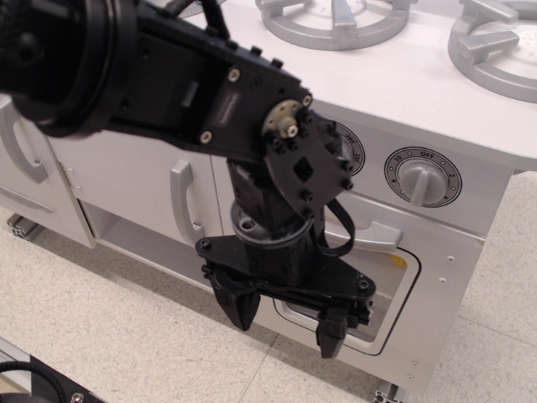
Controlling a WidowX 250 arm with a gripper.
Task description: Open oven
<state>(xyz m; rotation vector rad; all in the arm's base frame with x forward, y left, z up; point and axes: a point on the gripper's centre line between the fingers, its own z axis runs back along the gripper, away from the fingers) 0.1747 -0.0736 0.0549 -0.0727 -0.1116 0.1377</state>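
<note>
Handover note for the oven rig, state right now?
End effector: fingers apart, holding nothing, hanging low in front of the oven door.
Oven: door looks shut against its frame; grey horizontal handle partly hidden behind the arm, not gripped.
Dial is above the door, cupboard handle to its left; leave both.
Done: approach only.
Left: probably raise to the handle, close on it, pull the door open.

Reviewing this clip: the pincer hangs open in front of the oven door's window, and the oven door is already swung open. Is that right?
Not quite. The observation.image view shows the oven door closed, flush with the white front, its grey handle not gripped. The rest holds: the pincer hangs open in front of the door's window.
</note>
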